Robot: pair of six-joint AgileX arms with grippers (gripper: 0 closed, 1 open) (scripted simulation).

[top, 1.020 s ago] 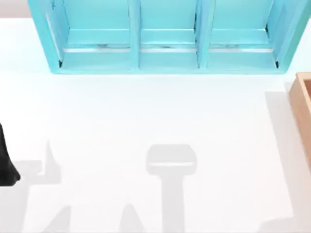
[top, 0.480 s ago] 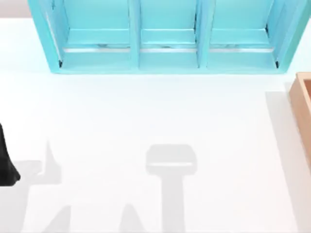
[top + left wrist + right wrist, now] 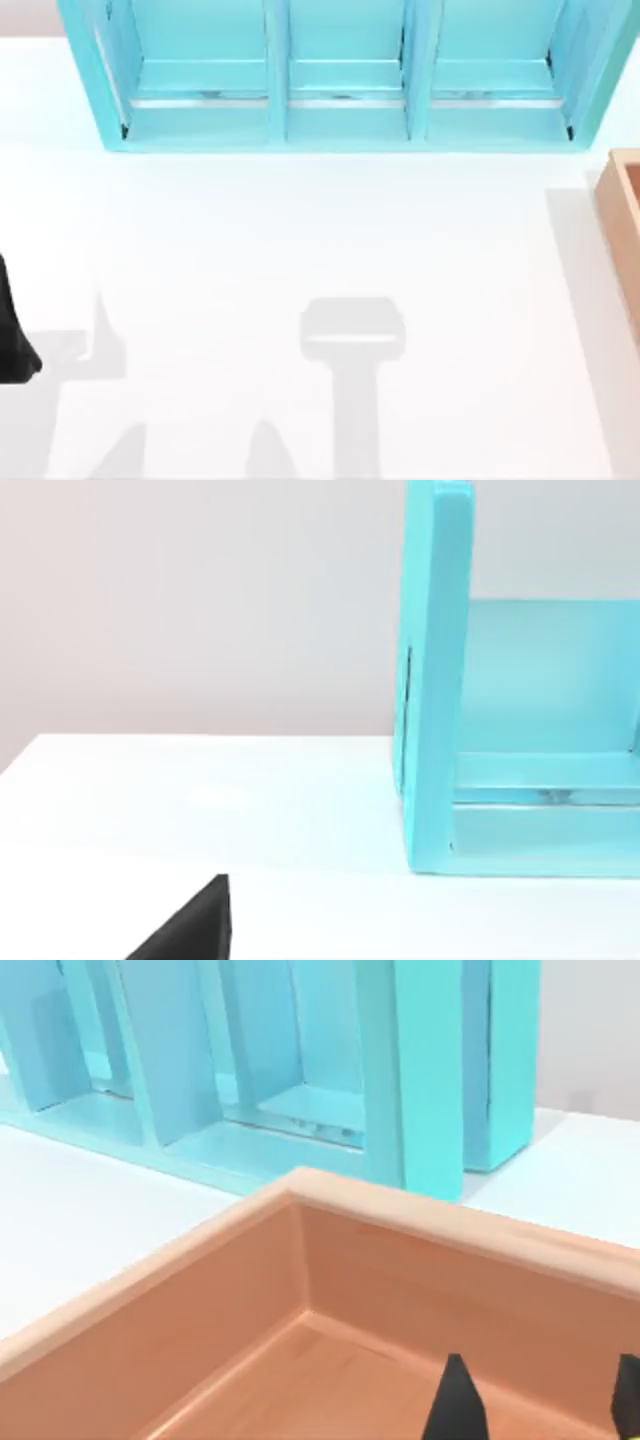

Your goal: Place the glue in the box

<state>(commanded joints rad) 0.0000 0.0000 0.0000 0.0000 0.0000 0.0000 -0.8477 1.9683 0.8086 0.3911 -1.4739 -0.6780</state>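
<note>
Two AgileX arms at a white table [image 3: 300,230], seen from above and from both wrists. The right gripper [image 3: 540,1407] hangs over the inside of the box [image 3: 450,1222], facing across the box's far wall toward the shelf [image 3: 430,1070] beyond it. Its two dark, tapered fingers [image 3: 455,1405] stand apart, their pointed tips poised over the box floor close to one inner wall, and bare wood fills the gap between them. The left arm [image 3: 12,330] is parked at the 9 o'clock edge of the top view, an angular black form over the table, and a black wedge of it lies over the tabletop in the left wrist view. The box is tan and wood-coloured, with plain raised walls, a flat rim and a smooth floor meeting the walls at square corners; in the top view it sits at 3 o'clock, cut by the edge. The shelf is a glossy turquoise unit of three open compartments divided by upright panels, lying at 12 o'clock (one corner of it stands just beyond the box's corner in the right wrist view). Soft grey shadows fall on the matte tabletop toward 6 o'clock. Where the glue lies relative to the fingers cannot be told from these views.
</note>
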